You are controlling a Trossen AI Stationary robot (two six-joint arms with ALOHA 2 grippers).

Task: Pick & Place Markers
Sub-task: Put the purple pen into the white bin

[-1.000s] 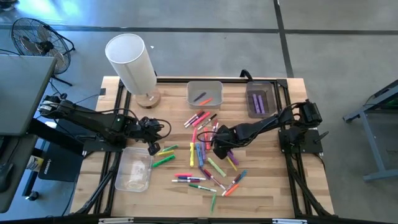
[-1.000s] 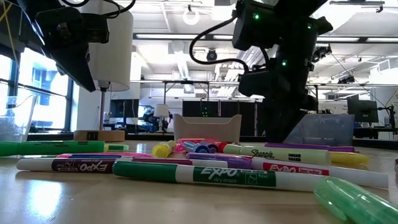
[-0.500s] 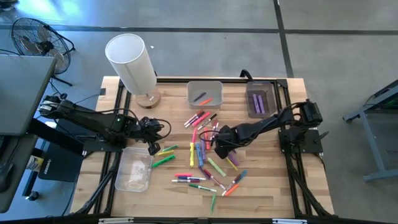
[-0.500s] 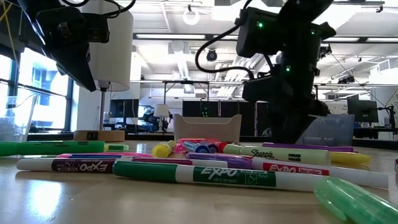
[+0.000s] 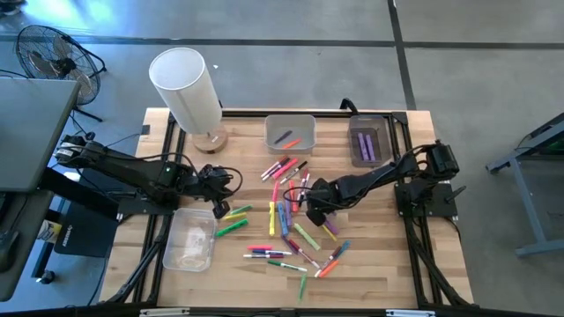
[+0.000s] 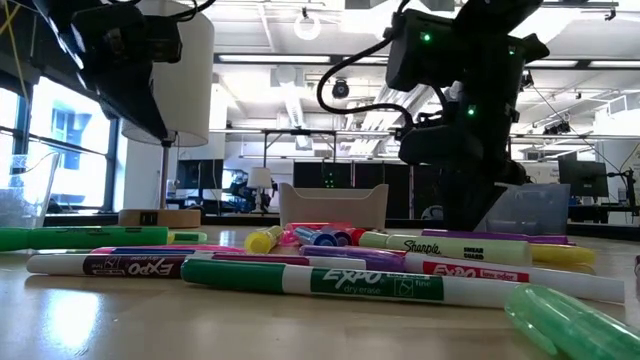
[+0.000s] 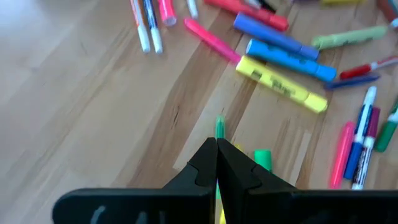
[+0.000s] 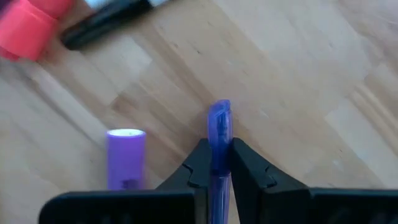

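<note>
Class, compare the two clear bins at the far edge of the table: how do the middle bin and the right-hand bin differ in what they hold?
The middle bin holds only a couple of markers, orange and dark ones, with bare floor showing. The right-hand bin holds purple markers lying side by side, filling more of it. The middle bin sits just behind the loose pile; the right-hand bin sits near the table's corner. Both are clear, rectangular and open-topped.

The right arm reached in from the table's right side, its gripper [image 8: 219, 163] low over the middle, fingers clamped on a thin pen. The left arm stretched in from the left, its gripper [image 7: 216, 163] with fingers pressed together.
</note>
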